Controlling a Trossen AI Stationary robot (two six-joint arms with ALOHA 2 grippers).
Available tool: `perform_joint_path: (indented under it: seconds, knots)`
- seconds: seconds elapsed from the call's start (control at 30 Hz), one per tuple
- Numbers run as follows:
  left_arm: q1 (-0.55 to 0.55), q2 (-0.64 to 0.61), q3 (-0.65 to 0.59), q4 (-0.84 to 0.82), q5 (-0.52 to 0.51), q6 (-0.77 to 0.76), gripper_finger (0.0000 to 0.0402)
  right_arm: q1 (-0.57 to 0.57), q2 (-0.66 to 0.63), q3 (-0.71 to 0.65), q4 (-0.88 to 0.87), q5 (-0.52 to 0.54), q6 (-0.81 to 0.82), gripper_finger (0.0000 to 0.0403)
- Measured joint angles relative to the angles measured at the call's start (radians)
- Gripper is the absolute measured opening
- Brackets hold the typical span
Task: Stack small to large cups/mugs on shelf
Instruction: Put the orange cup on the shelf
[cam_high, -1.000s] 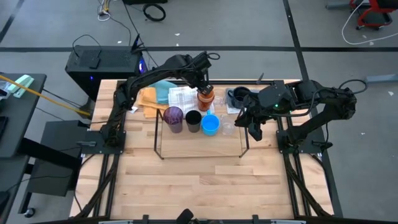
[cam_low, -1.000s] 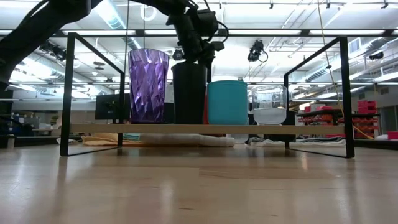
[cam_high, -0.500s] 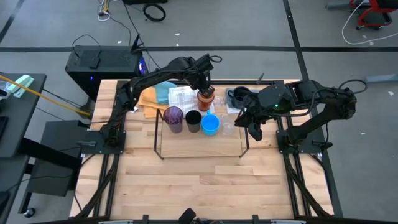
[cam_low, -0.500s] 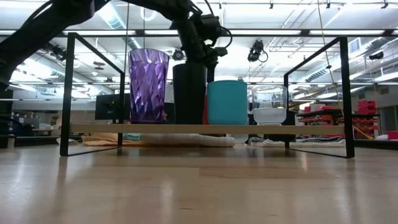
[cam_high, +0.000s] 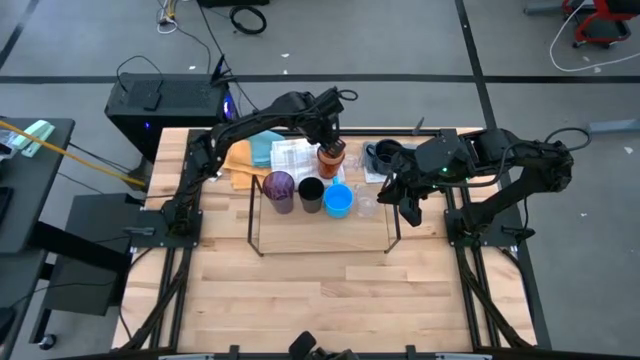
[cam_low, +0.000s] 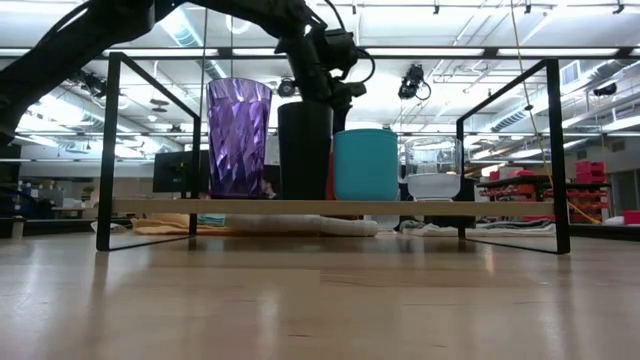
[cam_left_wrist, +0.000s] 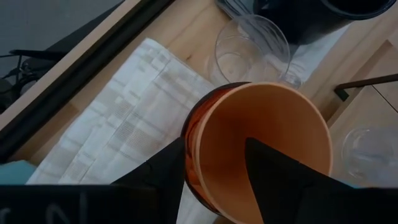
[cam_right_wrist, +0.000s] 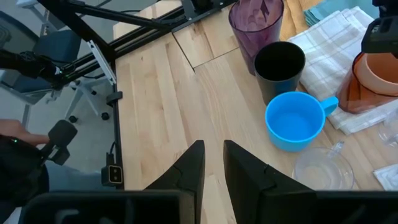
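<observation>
My left gripper (cam_high: 330, 148) is part open at an orange cup (cam_left_wrist: 261, 137) over a checked towel (cam_left_wrist: 118, 137), behind the shelf (cam_high: 325, 251). A purple cup (cam_low: 238, 135), a black cup (cam_low: 305, 150), a bright blue cup (cam_low: 365, 163) and a clear glass (cam_low: 433, 170) stand in a row on the shelf's board (cam_low: 200, 207). A navy mug (cam_high: 385, 155) and another clear glass (cam_left_wrist: 252, 46) stand behind. My right gripper (cam_right_wrist: 214, 144) hangs open and empty at the shelf's right end (cam_high: 409, 213). My left gripper straddles the orange cup's rim (cam_left_wrist: 194, 140), one finger (cam_left_wrist: 267, 168) inside the cup and one (cam_left_wrist: 165, 171) outside its wall. The fingers come from above, pointing down. The cup stays upright, mouth up. Whether its base rests on the towel does not show.
Folded cloths, orange (cam_high: 238, 160) and teal (cam_high: 262, 148), lie at the far left of the table. The shelf's thin black posts (cam_low: 112, 150) stand at its corners. Bare wood (cam_high: 320, 300) lies in front of the shelf. A person sits beyond the table edge (cam_right_wrist: 18, 155).
My left gripper has moved slightly lower, staying part open at the orange cup, which stays upright.
</observation>
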Motion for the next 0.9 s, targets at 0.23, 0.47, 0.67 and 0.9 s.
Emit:
perform_joint_path:
  seconds: [0.23,0.47,0.67,0.9]
  knots:
    - [0.002,0.0,0.0,0.002,0.0,0.001,0.0172,0.0,0.0,0.0,0.0,0.0,0.0,0.0066]
    - [0.002,0.0,0.0,0.003,-0.005,0.024,0.0172,0.0,0.0,0.0,0.0,0.0,0.0,0.0066]
    - [0.002,0.02,0.0,0.003,-0.006,0.027,0.0172,0.0,0.0,0.0,0.0,0.0,0.0,0.0066]
    - [0.002,0.023,0.0,0.016,-0.007,0.043,0.0171,0.0,0.0,0.0,0.001,0.0,0.0,0.0066]
